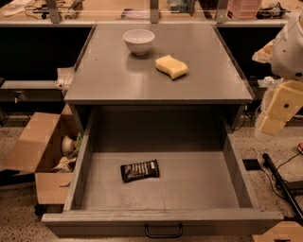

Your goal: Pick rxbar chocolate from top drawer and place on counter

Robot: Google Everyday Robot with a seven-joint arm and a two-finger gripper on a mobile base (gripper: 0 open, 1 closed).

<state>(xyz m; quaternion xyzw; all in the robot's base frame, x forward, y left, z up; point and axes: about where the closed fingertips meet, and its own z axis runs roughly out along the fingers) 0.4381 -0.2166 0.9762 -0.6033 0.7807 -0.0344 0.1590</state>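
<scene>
The rxbar chocolate (pixel 139 170) lies flat in its dark wrapper on the floor of the top drawer (pixel 203 189), a little left of centre. The drawer is pulled fully open, its black handle (pixel 163 231) at the front panel. The counter (pixel 113 75) is the grey metal top above it. My gripper (pixel 271 124) hangs at the right edge of the view, on the pale arm (pixel 289 47), outside the cabinet's right side, above floor level and well apart from the bar.
A white bowl (pixel 138 41) and a yellow wavy sponge (pixel 171 66) sit on the counter's far half. An open cardboard box (pixel 45 151) with items stands left of the drawer. A tan workbench (pixel 118 12) with clutter runs behind. Cables and a black bar (pixel 281 184) lie on the floor at right.
</scene>
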